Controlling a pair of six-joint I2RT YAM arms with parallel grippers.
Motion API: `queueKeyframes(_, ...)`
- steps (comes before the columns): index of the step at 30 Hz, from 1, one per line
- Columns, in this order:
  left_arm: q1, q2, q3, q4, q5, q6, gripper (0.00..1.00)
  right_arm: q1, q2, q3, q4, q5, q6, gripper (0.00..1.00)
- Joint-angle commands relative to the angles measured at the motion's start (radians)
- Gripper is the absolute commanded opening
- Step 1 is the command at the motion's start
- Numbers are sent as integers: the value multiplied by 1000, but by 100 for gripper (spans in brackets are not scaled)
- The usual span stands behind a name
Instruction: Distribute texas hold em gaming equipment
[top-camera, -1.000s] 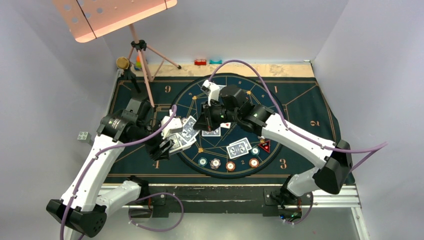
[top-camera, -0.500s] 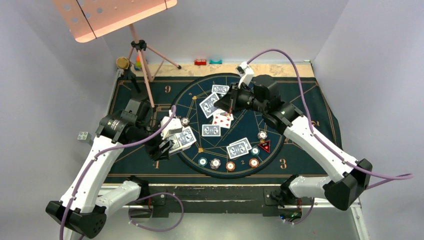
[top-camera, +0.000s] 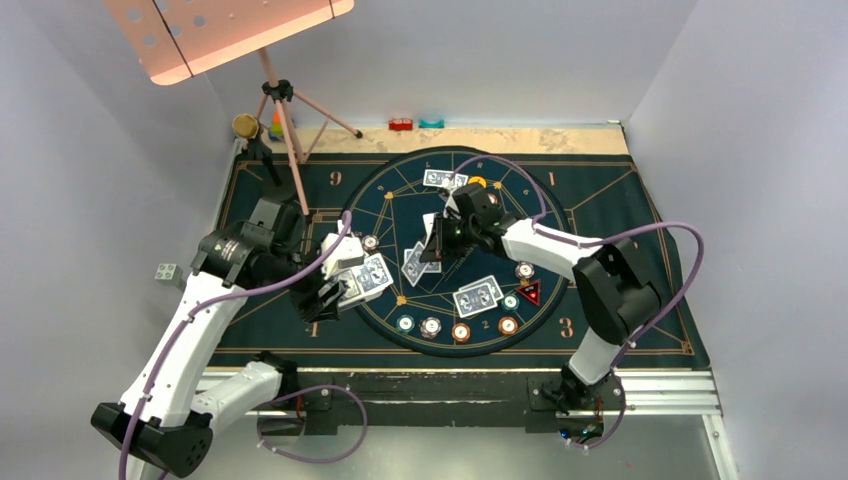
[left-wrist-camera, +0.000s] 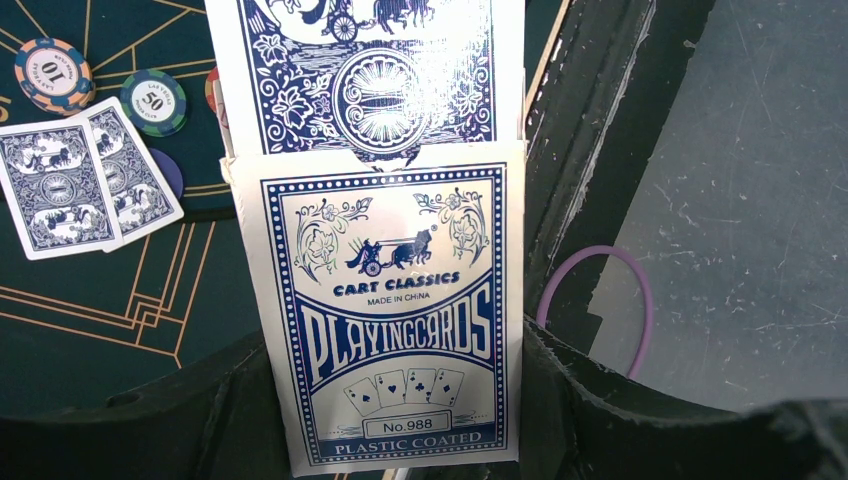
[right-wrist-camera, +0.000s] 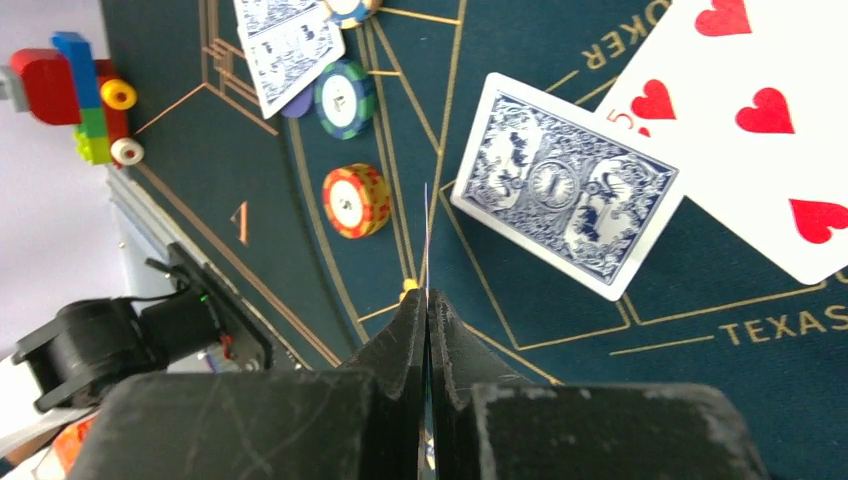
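right gripper (top-camera: 437, 243) is pinched closed on a single card (right-wrist-camera: 426, 270), over the middle of the mat (top-camera: 620, 200). wrist view shows that card edge-on between the fingertips. left gripper (top-camera: 345, 285) is clamped on the card box (left-wrist-camera: 390, 320) at the left rim of the circle, with the deck (left-wrist-camera: 370, 70) sticking out of the box mouth.

step in hand, as i read it: lay this card down in the centre row.

- a face-down card (right-wrist-camera: 567, 185) and a face-up hearts card (right-wrist-camera: 760, 120) already lie just right of the held one. aim beside them, not on top.
- the card is tilted, so roll the wrist until it's near flat before letting go. released from this pose it will likely tip either way or flip face up.
- get low first, put one long edge on the mat, then open. plastic-coated cards probably slide on this cloth.
- orange chip (right-wrist-camera: 357, 200) and green chip (right-wrist-camera: 345, 97) sit off to the left, clear for now. don't sweep that way on exit.
- the near row of chips (top-camera: 460, 330) and the red triangular marker (top-camera: 528, 292) are well apart, no issue.
- left arm should just hold the box steady, mouth kept reachable for the next draw.
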Motion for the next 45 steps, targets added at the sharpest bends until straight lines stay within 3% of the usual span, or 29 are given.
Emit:
queueKeyframes(1,-3,-21,30,-2,44,2,0,0,-2,-2,105,73,10,0)
queueKeyframes(6,-3,-23,26,0,51,2,0,-4,23,-25,115,144,7,0)
queueKeyframes(12,-3,-25,17,4,54,2,0,-5,36,-18,35,264,0,32)
queueKeyframes(17,-3,-26,12,7,58,-1,0,-4,-5,47,-85,347,-43,48)
queueKeyframes(24,-3,-27,5,11,55,1,0,3,-180,125,-233,437,-122,50)
queueKeyframes(28,-3,-21,0,20,60,2,0,92,-231,210,-356,515,-175,49)
queueKeyframes(34,-3,-11,-5,36,65,0,0,265,-212,331,-483,544,-159,47)
queueKeyframes(45,-3,1,19,47,54,-6,0,404,-63,568,-641,531,-172,45)
